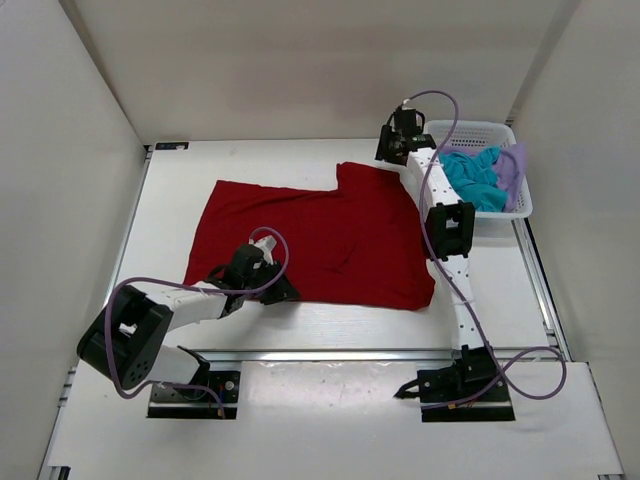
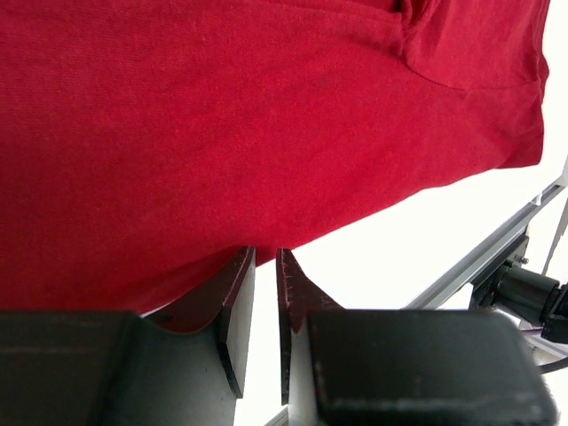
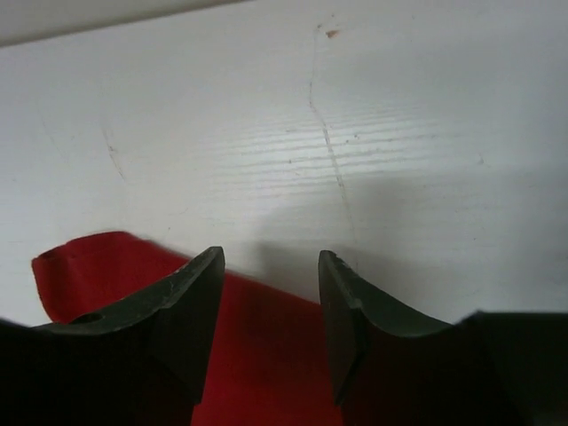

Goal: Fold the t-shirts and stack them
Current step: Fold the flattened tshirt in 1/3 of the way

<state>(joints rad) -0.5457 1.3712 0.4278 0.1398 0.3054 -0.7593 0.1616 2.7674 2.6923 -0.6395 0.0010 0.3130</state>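
- The left arm [image 1: 165, 310] is folded low, its elbow near its base and its forearm reaching to the near hem of the red t-shirt [image 1: 330, 235].
- The left hand [image 2: 264, 266] has its fingers drawn almost together, nipping that hem at the tips.
- The right arm [image 1: 450, 250] stretches straight out along the shirt's right edge.
- The right hand [image 3: 271, 293] is at the shirt's far right corner, with its fingers spread apart.

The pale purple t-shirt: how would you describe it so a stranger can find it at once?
Look to the far right corner of the white table, where a white mesh basket stands. Inside, the pale purple t-shirt is bunched at the right end, paler than the teal t-shirt beside it.
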